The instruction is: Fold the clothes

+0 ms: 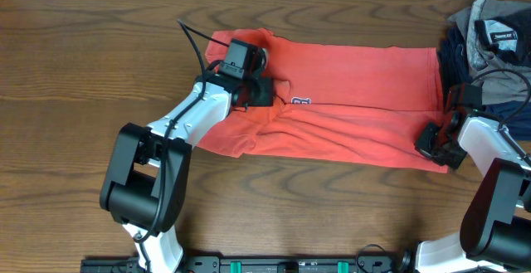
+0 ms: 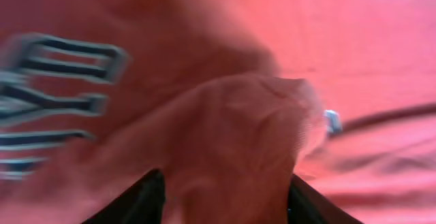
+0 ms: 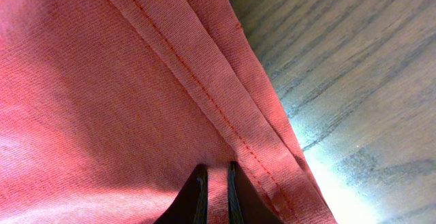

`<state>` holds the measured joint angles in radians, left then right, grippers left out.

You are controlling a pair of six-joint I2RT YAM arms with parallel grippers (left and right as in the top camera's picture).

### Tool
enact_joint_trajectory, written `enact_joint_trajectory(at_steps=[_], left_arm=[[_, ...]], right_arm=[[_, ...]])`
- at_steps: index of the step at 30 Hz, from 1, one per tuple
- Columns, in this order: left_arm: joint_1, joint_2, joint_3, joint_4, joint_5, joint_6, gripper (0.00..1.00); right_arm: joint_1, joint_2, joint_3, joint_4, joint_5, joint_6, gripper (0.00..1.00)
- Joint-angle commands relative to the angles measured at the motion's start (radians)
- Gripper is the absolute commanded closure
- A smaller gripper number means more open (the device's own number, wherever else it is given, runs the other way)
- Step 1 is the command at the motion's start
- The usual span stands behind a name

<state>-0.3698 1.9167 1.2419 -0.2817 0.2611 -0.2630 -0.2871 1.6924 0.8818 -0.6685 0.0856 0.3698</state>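
The coral-red T-shirt (image 1: 357,99) lies spread across the wooden table, its chest lettering (image 1: 300,101) near the middle. My left gripper (image 1: 257,90) sits on the shirt's left part beside the lettering. In the left wrist view a bunched fold of red cloth (image 2: 231,149) fills the space between the two fingers (image 2: 225,197), and the lettering (image 2: 54,94) shows blurred at the left. My right gripper (image 1: 437,144) is at the shirt's lower right corner. In the right wrist view its fingers (image 3: 216,183) are shut on a thin pinch of cloth next to the stitched hem (image 3: 225,115).
A pile of grey and navy garments (image 1: 489,41) lies at the back right, touching the shirt's right edge. Bare wooden table (image 1: 66,74) lies to the left and in front of the shirt. Both arm bases stand at the table's front edge.
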Motion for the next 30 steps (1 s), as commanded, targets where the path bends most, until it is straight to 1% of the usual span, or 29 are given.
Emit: enact_joint_trajectory(at_steps=[1, 5, 9, 10, 12, 13, 15, 19, 21, 24, 28, 30], left_arm=[[0.044, -0.057, 0.039, -0.010, -0.167, 0.002, 0.44], [0.102, -0.149, 0.040, -0.066, -0.169, 0.002, 0.43], [0.163, -0.224, 0.040, -0.170, -0.169, -0.012, 0.35], [0.179, -0.232, 0.039, -0.201, -0.169, -0.012, 0.34], [0.214, -0.233, 0.039, -0.272, -0.169, -0.012, 0.33], [0.231, -0.228, 0.037, -0.308, -0.169, -0.012, 0.30], [0.275, -0.211, 0.027, -0.400, -0.169, -0.018, 0.26], [0.336, -0.172, 0.000, -0.537, -0.168, -0.101, 0.16], [0.348, -0.155, -0.021, -0.550, -0.164, -0.116, 0.14], [0.352, -0.129, -0.060, -0.528, -0.146, -0.117, 0.14], [0.352, -0.107, -0.105, -0.486, -0.074, -0.118, 0.14], [0.352, -0.105, -0.140, -0.456, -0.070, -0.154, 0.14]], right_arm=[[-0.006, 0.016, -0.027, -0.023, -0.008, -0.016, 0.89], [-0.006, 0.016, -0.027, -0.022, -0.008, -0.016, 0.89], [-0.006, 0.016, -0.027, -0.023, -0.008, -0.016, 0.89], [-0.006, 0.016, -0.027, -0.024, -0.008, -0.016, 0.89], [-0.006, 0.016, -0.027, -0.033, -0.008, -0.016, 0.88], [-0.006, 0.016, -0.027, -0.043, -0.008, -0.016, 0.87], [-0.006, 0.016, -0.027, -0.074, -0.008, -0.016, 0.83], [-0.006, 0.016, -0.027, -0.103, -0.008, -0.016, 0.81], [-0.006, 0.016, -0.027, -0.106, -0.008, -0.016, 0.81], [-0.006, 0.016, -0.027, -0.106, -0.008, -0.016, 0.81], [-0.006, 0.016, -0.027, -0.107, -0.008, -0.016, 0.81], [-0.006, 0.016, -0.027, -0.110, -0.008, -0.016, 0.81]])
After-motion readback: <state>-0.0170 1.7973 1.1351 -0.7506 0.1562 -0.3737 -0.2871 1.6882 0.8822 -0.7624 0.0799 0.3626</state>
